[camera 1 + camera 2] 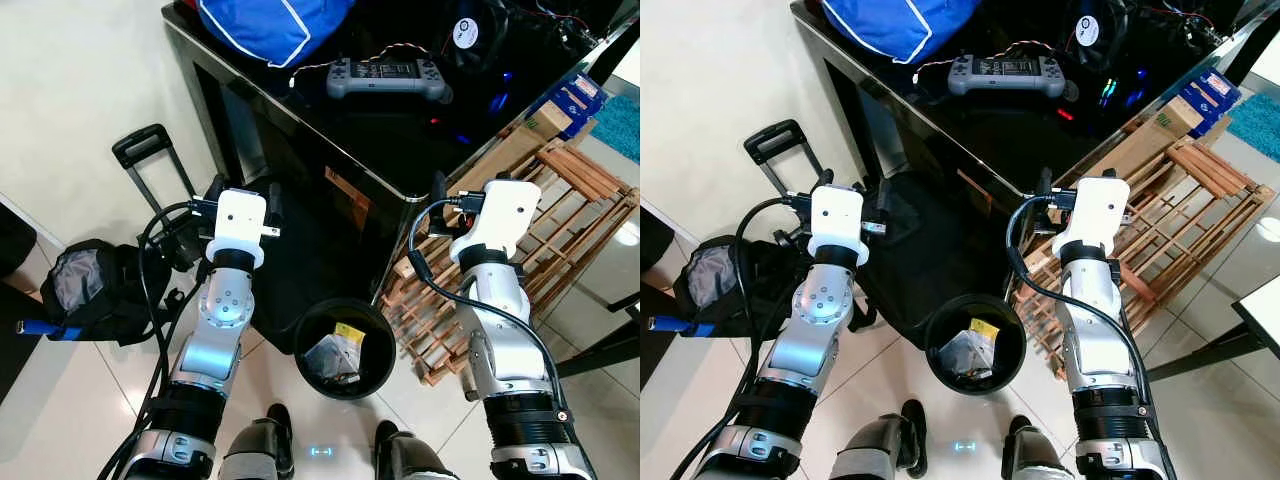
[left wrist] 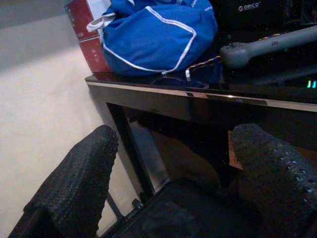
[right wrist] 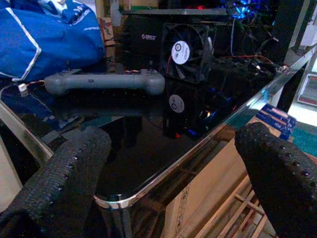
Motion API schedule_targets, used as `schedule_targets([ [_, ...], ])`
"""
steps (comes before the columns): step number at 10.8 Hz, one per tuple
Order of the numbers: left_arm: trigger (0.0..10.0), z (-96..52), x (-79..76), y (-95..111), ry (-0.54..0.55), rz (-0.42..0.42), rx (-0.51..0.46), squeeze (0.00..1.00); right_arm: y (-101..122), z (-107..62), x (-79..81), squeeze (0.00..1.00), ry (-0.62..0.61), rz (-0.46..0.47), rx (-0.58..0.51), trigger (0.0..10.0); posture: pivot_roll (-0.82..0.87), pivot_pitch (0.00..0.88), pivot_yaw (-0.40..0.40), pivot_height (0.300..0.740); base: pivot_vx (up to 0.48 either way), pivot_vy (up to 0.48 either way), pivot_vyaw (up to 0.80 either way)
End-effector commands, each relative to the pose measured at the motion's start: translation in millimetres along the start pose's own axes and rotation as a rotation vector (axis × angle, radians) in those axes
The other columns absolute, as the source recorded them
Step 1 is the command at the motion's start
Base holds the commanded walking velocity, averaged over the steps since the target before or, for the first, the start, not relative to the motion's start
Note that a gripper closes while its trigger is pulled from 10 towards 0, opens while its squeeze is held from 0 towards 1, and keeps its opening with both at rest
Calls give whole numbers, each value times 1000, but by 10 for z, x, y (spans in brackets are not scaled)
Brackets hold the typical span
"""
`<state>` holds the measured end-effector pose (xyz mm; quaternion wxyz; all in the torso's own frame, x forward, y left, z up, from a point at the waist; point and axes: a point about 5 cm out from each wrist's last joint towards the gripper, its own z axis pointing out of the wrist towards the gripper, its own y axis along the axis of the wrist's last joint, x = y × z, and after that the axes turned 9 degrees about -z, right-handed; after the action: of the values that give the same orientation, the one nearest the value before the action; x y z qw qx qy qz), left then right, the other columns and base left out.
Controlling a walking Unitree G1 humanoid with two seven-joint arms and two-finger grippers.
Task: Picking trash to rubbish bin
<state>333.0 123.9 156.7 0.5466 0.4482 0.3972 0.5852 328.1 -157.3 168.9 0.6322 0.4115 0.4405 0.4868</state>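
Right wrist view carries the readable writing: a white brand mark on the dark box behind the black computer fan [image 3: 187, 58], reading "ORICO", and round white stickers on the fan hubs whose print is too small to read. The glossy black glass surface [image 1: 400, 140] is the largest thing, cut off at the top of the head views. On it lie a blue fabric bag with white piping [image 1: 270, 25], partly out of frame, and a grey handheld controller [image 1: 388, 78] with thin wires trailing from it. A slatted wooden rack [image 1: 560, 220] leans beside the surface on the robot's right; a black backpack with a grey mesh pocket [image 1: 85, 290] sits on the pale tiled floor [image 1: 70, 120] to its left, below a black luggage handle [image 1: 150, 150].

The round black rubbish bin [image 1: 346, 350] stands on the floor between the two arms, just ahead of the robot's feet; crumpled clear and yellow wrapper trash [image 1: 338, 352] lies inside, its print unreadable.

The left end effector [image 2: 173, 178] is spread wide and holds nothing, facing the surface's edge. The right end effector [image 3: 173, 183] is likewise spread wide and empty, near the surface's corner.
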Motion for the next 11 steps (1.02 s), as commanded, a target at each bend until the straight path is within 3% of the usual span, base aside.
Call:
schedule_targets([
  [1, 10000, -24, -18, -37, -6, 4, 19, 0, 1, -3, 25, 0, -6, 6, -4, 10000, -20, 204, 48, 740, 0, 0, 0],
  [11, 10000, -56, -156, -79, -73, -1, 27, 0, -97, -58, 97, 0, 34, 27, 38, 10000, -25, 184, 43, 740, 0, 0, 0],
])
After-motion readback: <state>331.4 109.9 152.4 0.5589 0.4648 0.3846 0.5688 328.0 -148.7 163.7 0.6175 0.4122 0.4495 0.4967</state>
